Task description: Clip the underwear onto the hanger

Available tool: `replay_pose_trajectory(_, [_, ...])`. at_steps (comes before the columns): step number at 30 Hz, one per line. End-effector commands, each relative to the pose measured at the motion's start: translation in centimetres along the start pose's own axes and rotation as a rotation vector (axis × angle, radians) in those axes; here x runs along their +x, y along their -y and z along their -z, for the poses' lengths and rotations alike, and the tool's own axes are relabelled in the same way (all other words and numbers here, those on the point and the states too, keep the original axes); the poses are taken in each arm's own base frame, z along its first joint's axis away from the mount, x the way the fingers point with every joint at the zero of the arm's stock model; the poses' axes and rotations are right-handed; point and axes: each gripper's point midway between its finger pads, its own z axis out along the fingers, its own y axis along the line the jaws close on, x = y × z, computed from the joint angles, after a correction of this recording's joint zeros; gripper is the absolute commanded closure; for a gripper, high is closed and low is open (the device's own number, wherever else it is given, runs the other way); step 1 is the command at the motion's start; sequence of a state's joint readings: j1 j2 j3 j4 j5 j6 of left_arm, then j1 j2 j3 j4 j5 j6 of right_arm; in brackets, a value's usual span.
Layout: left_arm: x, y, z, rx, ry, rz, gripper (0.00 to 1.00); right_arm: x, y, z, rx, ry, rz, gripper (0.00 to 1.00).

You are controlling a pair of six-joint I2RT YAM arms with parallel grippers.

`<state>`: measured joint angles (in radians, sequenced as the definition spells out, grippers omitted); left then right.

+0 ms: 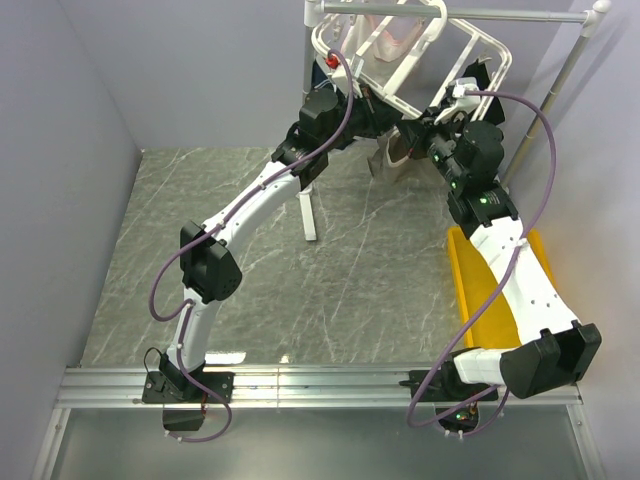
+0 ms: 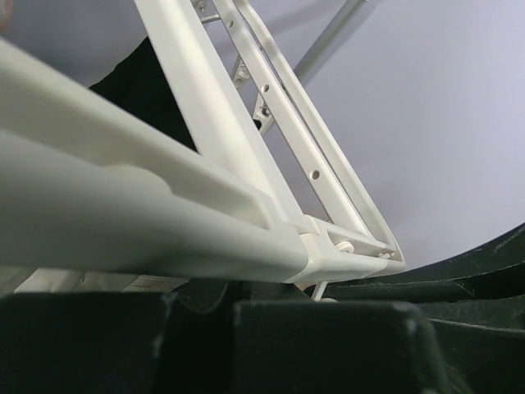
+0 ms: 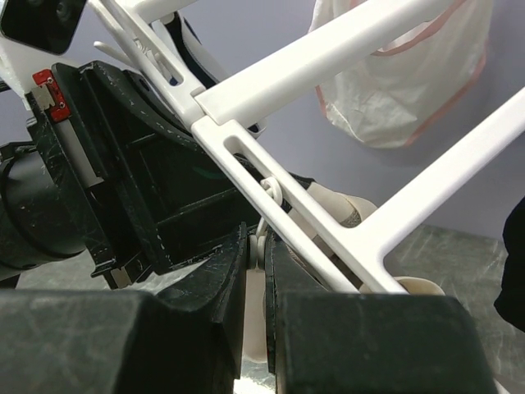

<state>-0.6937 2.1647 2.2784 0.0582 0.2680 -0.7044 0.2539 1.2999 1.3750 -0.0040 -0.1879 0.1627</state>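
The white hanger [image 1: 470, 45] hangs tilted from the pole at the back, and its bars fill the left wrist view [image 2: 205, 107] and cross the right wrist view [image 3: 328, 45]. My right gripper [image 3: 262, 279] is shut on a white clip [image 3: 260, 245] dangling from a hanger bar. The taupe underwear [image 1: 393, 160] hangs below the rack between both grippers, and its beige waistband [image 3: 332, 199] shows just behind that clip. My left gripper [image 2: 230, 305] is shut under the hanger's corner. What it holds, if anything, is hidden.
A grey metal pole stand [image 1: 520, 15] carries the rack, and its white post [image 1: 309, 205] stands on the marble table. A yellow bin [image 1: 460, 270] lies at the right. White underwear hangs from the rack. Dark fabric [image 2: 139, 90] hangs by it.
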Motion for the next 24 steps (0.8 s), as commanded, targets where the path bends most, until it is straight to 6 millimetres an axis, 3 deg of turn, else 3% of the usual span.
replay_pose_trajectory(1, [-5.3, 6.0, 0.6, 0.135, 0.163, -0.019, 0.99, 4.1, -2.0, 0.0, -0.061, -0.124, -0.027, 1.00])
replay_pose_trajectory(13, [-5.2, 6.1, 0.7, 0.141, 0.167, -0.016, 0.99, 3.8, -4.4, 0.2, -0.165, -0.140, -0.123, 1.00])
replay_pose_trajectory(24, [-5.5, 6.3, 0.6, 0.139, 0.177, 0.005, 0.99, 5.1, -4.5, 0.3, -0.164, -0.194, -0.094, 1.00])
